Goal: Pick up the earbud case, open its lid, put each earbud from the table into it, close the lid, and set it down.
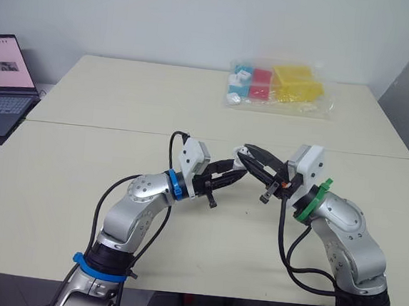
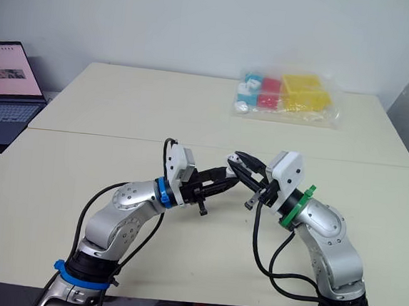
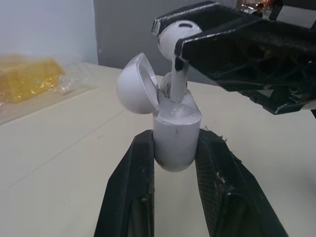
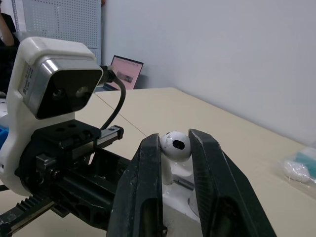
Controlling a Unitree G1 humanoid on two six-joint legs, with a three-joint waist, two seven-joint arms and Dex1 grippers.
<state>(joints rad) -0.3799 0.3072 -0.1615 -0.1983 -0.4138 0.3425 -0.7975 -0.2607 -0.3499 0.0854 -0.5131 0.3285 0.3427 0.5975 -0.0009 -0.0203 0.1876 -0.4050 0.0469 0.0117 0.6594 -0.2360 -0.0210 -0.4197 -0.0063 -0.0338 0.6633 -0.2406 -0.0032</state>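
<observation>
White earbud case [image 1: 241,154], head views: held above the beige table [image 1: 80,185], near its middle, where the tips of the two grippers meet; it is too small here to tell how the lid stands.
Left gripper [image 1: 233,167], head views: comes in from the left with its black fingers angled up to the case.
Right gripper [image 1: 247,154], head views: comes in from the right with its tips just over the case.
Far side, head views: a clear bag [image 1: 278,88] of coloured blocks lies on the table, and an open laptop [image 1: 3,78] stands off to the left.
Case, left wrist view: it stands upright, its lower body clamped between the left gripper's two fingers [image 3: 143,163]. The lid [image 3: 137,85] is tipped back on its hinge, open.
Earbud [image 3: 174,38], left wrist view: the right gripper's fingers pinch its head. The stem points down, with its end in the mouth of the case.
Earbud, right wrist view: the earbud's white head, with a dark oval port, is squeezed between the right gripper's two fingers [image 4: 148,163]. The case's white body is just beneath.
</observation>
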